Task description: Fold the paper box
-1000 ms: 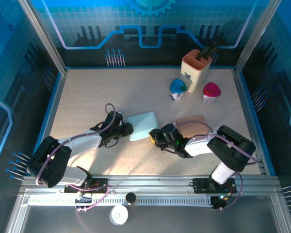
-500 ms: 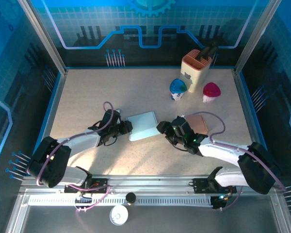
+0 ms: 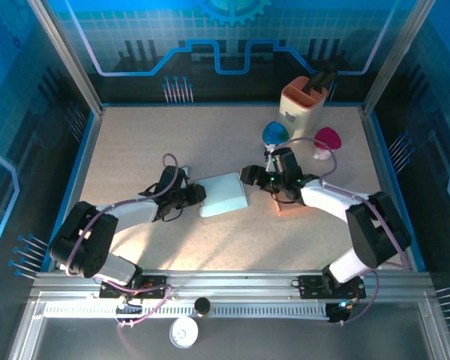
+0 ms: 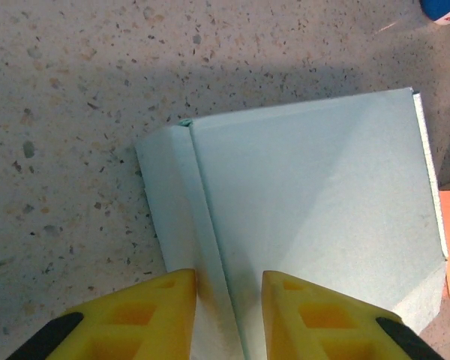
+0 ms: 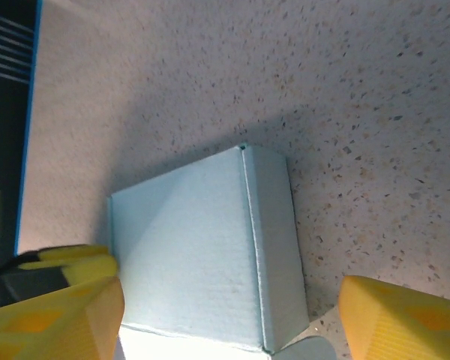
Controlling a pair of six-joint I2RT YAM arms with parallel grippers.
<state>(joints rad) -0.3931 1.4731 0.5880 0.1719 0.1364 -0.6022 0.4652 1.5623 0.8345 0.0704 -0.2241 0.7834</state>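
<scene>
Partly open, the left gripper (image 4: 229, 281) is closing on the folded left wall of the pale green paper box (image 4: 307, 202), which lies mid-table (image 3: 135, 150). Above the box's right side, the right gripper (image 5: 232, 300) hangs with its jaws spread wide.

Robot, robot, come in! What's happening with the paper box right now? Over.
Left fingers closing on paper box's creased edge. Right fingers open, above the box. Blue cup close behind right arm.
</scene>
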